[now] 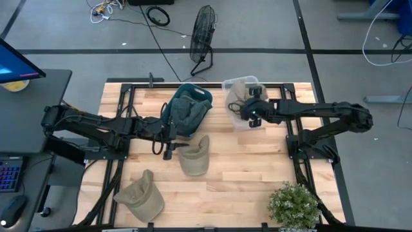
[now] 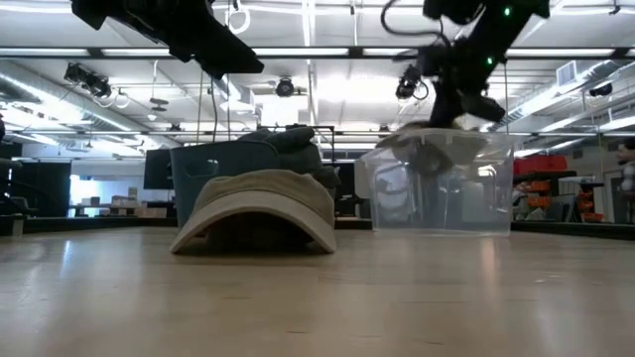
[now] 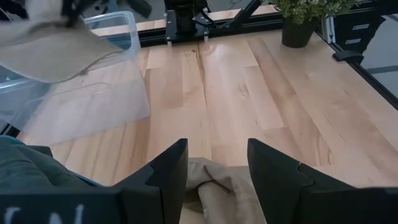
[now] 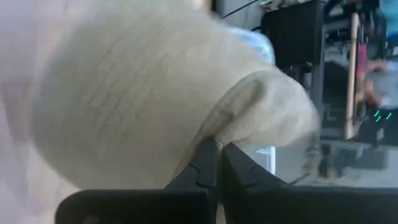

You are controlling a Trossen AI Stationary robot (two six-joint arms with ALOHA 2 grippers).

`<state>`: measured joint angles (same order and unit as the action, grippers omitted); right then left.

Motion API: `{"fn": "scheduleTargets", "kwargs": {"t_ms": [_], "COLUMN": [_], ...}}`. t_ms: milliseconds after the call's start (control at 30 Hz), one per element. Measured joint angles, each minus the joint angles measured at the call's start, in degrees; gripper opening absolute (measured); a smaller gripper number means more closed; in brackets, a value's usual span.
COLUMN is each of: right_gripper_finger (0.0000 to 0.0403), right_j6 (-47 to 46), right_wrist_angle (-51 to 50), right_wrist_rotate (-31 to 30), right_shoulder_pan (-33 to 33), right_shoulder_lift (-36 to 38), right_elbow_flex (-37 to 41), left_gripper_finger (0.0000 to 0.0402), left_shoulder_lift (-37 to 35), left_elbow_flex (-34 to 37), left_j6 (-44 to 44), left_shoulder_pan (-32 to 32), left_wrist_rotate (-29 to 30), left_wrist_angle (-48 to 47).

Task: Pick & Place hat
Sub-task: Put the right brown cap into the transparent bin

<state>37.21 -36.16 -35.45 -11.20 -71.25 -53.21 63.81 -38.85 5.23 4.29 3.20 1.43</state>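
Observation:
A tan hat [image 1: 195, 156] lies crown up on the table's middle and shows in the low view as the tan hat [image 2: 260, 208]. My left gripper [image 1: 171, 151] hovers open at its left edge. In the wrist view its fingers [image 3: 214, 149] stand on either side of the hat's cloth [image 3: 217, 186], and no touch shows. My right gripper [image 1: 248, 108] is shut on a beige hat [image 1: 243, 87] over the clear bin [image 1: 226, 84] at the far right. Another tan hat [image 1: 140, 196] rests near the table's near left corner. My right gripper [image 4: 217, 149] pinches a bunched fold of the beige hat's cloth [image 4: 239, 118] between its two shut fingers. It comes down from above [image 2: 466, 94]. The hat [image 2: 437, 141] hangs at the level of the clear bin's rim; whether it rests on the bin I cannot tell.
A teal bin [image 1: 187, 109] holding dark hats stands at the far middle, close to my left gripper. A potted plant [image 1: 295, 205] sits at the near right corner. Bare wood lies between the tan hat and the plant. Black frame rails run along the table's edges.

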Motion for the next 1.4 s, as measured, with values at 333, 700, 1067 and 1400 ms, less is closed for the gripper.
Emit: {"fn": "scheduleTargets", "kwargs": {"t_ms": [333, 700, 1067, 1400], "right_gripper_finger": [0.0002, 0.0054, 0.0142, 0.0082], "right_j6": [15.1, 2.4, -5.5, -8.8], "right_wrist_angle": [1.6, 2.5, -3.6, 14.6], "right_wrist_rotate": [1.7, 1.2, -1.5, 12.4], "right_shoulder_pan": [0.0, 0.0, 0.0, -0.9], "right_shoulder_lift": [-2.1, -2.2, -2.1, -5.1], "right_elbow_flex": [7.7, 4.1, -4.6, -5.2], "left_gripper_finger": [0.0172, 0.0172, 0.0172, 0.0172], "left_shoulder_lift": [0.0, 0.0, 0.0, 0.0], "left_elbow_flex": [0.0, 0.0, 0.0, 0.0], "left_j6": [0.0, 0.0, 0.0, 0.0], "left_shoulder_pan": [0.0, 0.0, 0.0, 0.0], "left_wrist_rotate": [0.0, 0.0, 0.0, 0.0], "left_wrist_angle": [0.0, 0.0, 0.0, 0.0]}}
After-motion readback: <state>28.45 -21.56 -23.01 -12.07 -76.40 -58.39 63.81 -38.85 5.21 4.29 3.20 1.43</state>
